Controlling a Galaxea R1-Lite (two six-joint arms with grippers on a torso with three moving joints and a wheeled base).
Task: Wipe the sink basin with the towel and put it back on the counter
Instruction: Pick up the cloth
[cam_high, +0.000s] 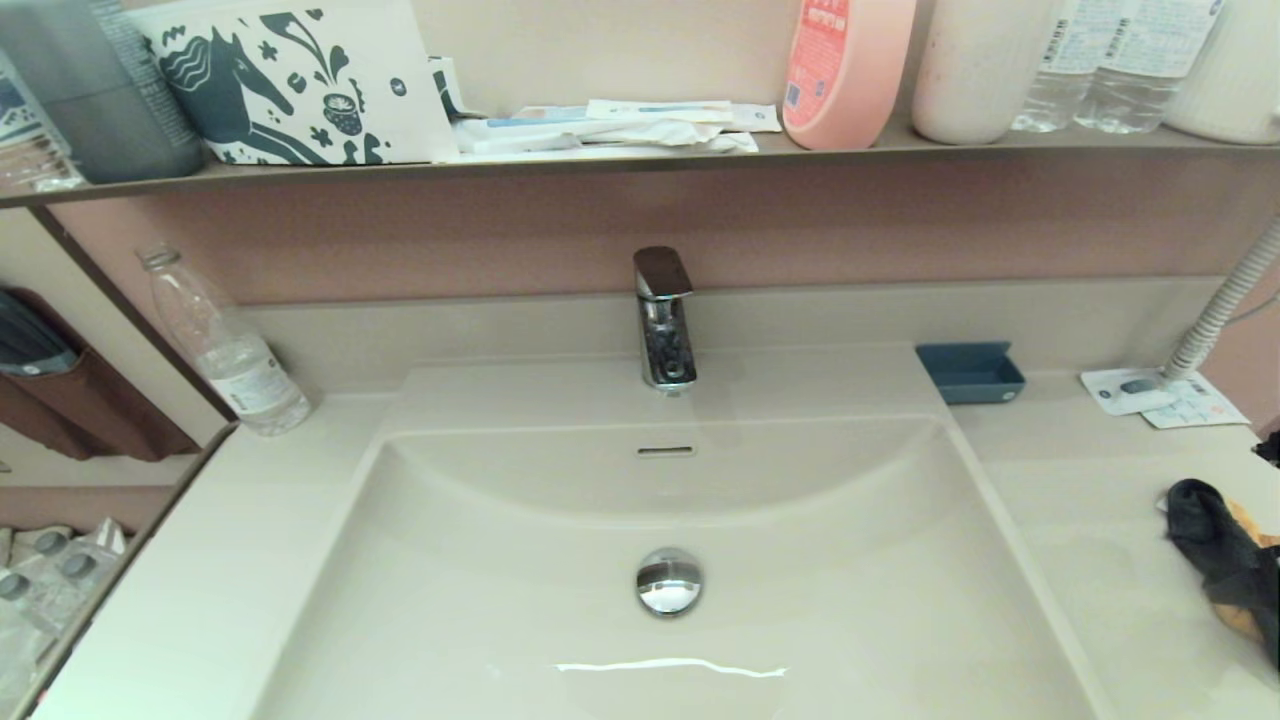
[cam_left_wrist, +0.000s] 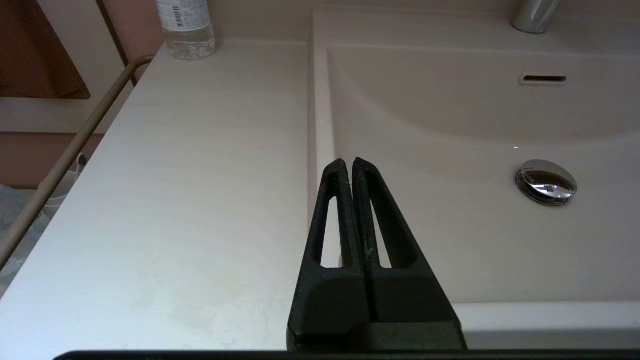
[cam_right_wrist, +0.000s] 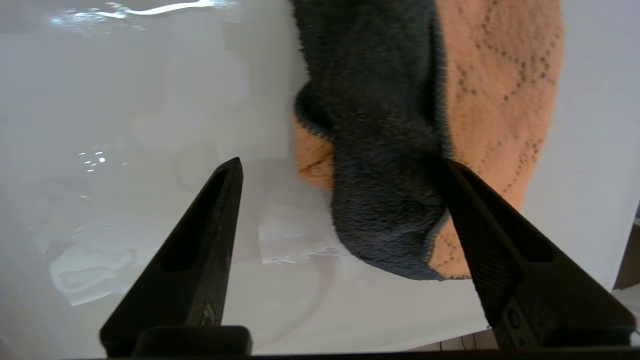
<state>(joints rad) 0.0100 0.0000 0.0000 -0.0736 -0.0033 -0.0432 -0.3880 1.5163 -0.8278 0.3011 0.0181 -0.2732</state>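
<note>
On the counter (cam_high: 1080, 500) to the robot's right of the sink basin (cam_high: 560, 560), at the edge of the head view, lies the towel (cam_high: 1225, 565), crumpled, dark grey face mostly up with orange-tan showing along its outer side. Its long axis runs roughly front to back along the counter, one rounded dark end pointing toward the backsplash and the blue tray (cam_high: 970, 372). Right gripper (cam_right_wrist: 340, 167) hovers directly over the towel's near end, fingers spread wide; one finger (cam_right_wrist: 500, 225) is touching or just over the towel's orange edge, the other finger (cam_right_wrist: 210, 215) stands apart over bare wet-looking counter. Nothing is pinched between them. Left gripper (cam_left_wrist: 348, 162) is parked above the front-left rim of the basin, fingers pressed together, holding nothing, tips pointing toward the back wall. Basin holds only the chrome drain plug (cam_high: 669, 580) and the overflow slot (cam_high: 665, 451); faucet (cam_high: 663, 315) stands centred behind it. Clear water bottle (cam_high: 225, 345) stands in the counter's back-left corner. White paper packets (cam_high: 1160, 395) lie at the back-right beside a corrugated hose (cam_high: 1225, 305).
</note>
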